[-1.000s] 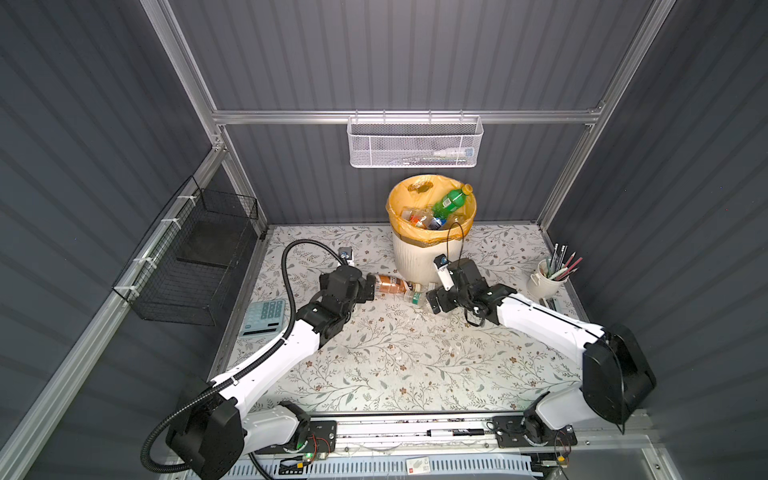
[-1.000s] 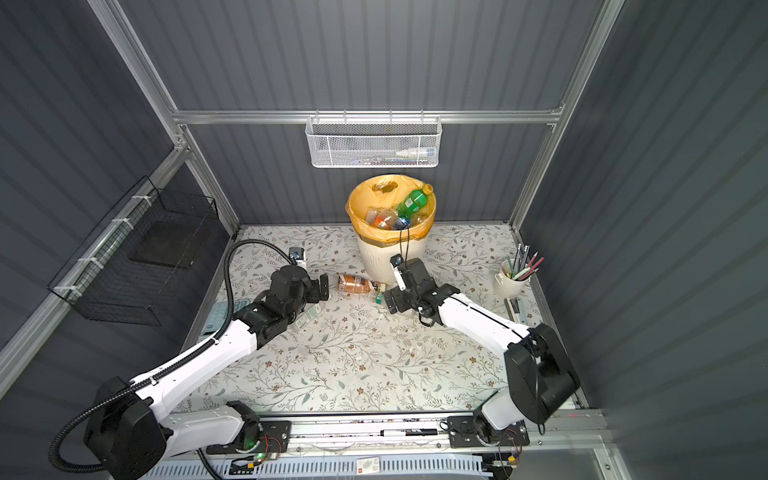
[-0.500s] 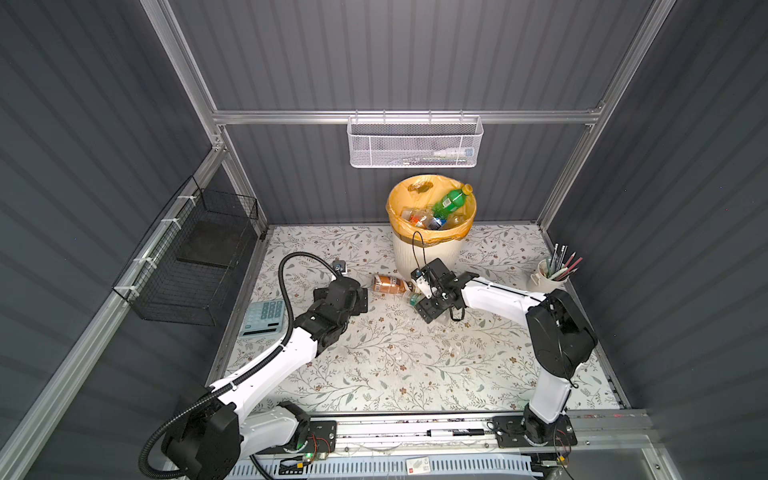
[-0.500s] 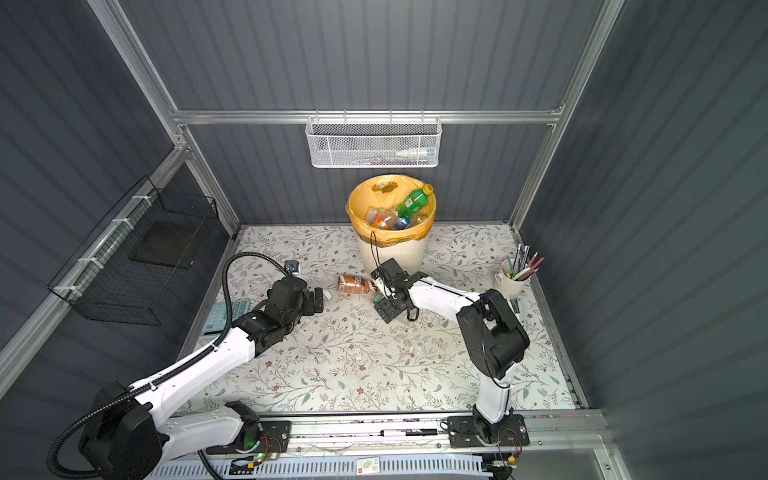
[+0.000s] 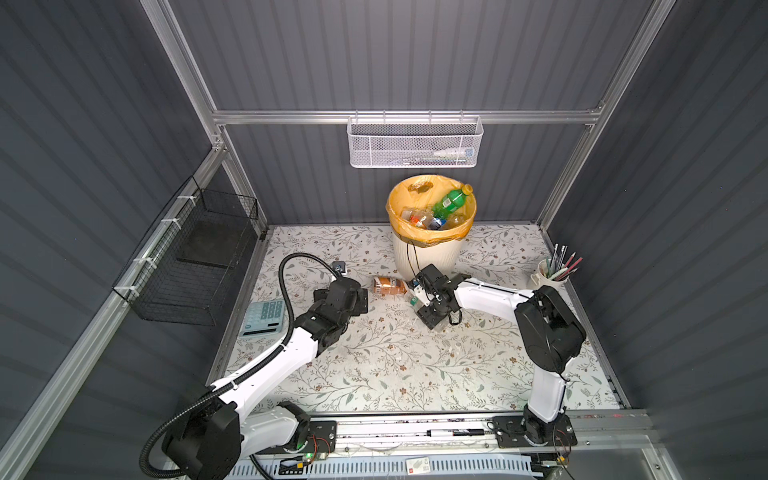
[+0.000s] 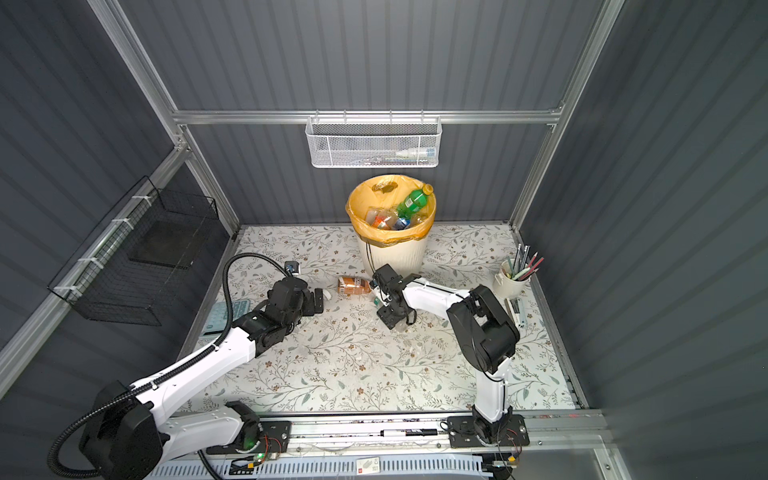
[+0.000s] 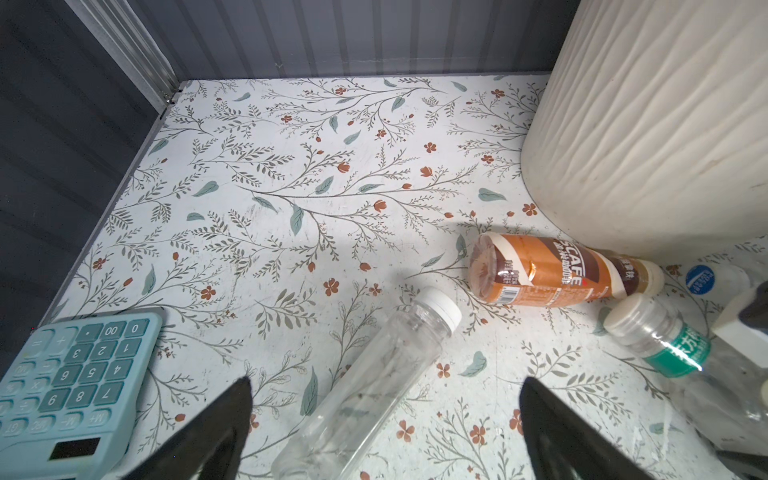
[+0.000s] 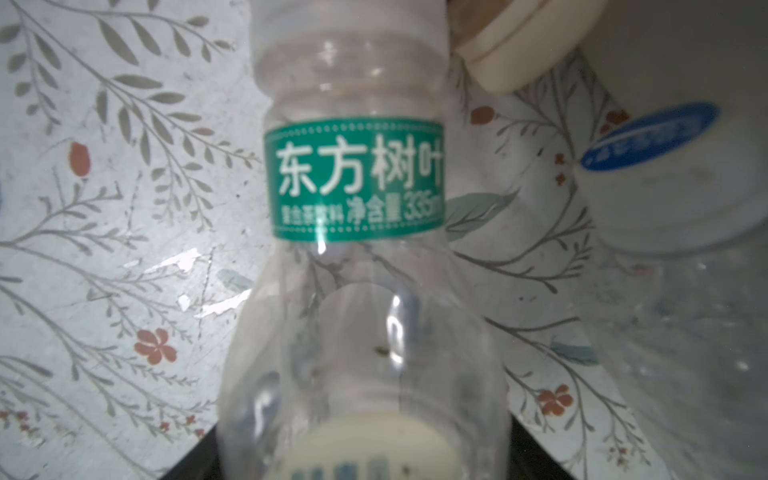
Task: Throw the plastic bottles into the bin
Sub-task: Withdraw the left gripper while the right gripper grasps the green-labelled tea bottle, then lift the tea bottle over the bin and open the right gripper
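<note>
Plastic bottles (image 5: 424, 218) lie heaped in the bin (image 5: 436, 259), with a green bottle (image 5: 448, 203) on top, leaning on the orange-yellow liner (image 5: 399, 208). Four more are down on the floral table (image 7: 291, 166), near the foot of the bin. Your right gripper (image 8: 363, 419) is low at the table, around the green-label bottle (image 8: 357, 178). That bottle is clear and lies on its side, its body running straight between the fingers and its capped neck pointing away from the wrist. In the right wrist view the dark fingers (image 8: 187, 461) sit right against both sides of the body, so you have it pinched, and it is resting on the table. The brown coffee bottle (image 7: 548, 274) lies on its side close by the bin wall, its cream cap just beside the green-label bottle's neck. The blue-capped bottle (image 7: 700, 279), also clear, lies just beside those two, near the bin. Your left gripper (image 7: 385, 380) hovers with its fingers (image 7: 224, 419) spread wide. The bare clear bottle (image 7: 374, 386) lies slantwise in the gap between them, white cap pointing away from the wrist, with clear space on both sides and no finger touching it. A pale blue calculator (image 7: 70, 374) lies well apart from the bottles, at the table's left edge.
</note>
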You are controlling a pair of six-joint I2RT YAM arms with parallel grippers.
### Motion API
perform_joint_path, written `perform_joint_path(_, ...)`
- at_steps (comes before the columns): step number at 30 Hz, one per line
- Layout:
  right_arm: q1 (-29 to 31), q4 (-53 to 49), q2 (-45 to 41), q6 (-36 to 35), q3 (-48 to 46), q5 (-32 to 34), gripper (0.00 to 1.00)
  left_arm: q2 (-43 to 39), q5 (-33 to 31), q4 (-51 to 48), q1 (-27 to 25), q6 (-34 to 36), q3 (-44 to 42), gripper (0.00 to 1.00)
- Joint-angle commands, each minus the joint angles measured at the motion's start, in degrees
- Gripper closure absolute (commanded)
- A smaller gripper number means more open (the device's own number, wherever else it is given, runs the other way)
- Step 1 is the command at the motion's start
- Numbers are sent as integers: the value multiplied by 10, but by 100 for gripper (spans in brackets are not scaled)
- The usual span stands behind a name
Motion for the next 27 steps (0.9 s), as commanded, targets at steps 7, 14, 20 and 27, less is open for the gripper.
perform_joint_path(7,0,40,-103,36,-41,0,50,12,3,-7,3,-8,-2,0)
perform_joint_path(14,-2,143,-350,58,-142,17,58,17,8,-2,4,-13,-3,0)
perform_joint_path(20,-2,255,-585,1,-169,106,58,26,17,11,6,-14,-2,0)
perform_joint_path(27,-6,414,-628,-85,-109,134,57,47,32,19,7,-20,3,0)
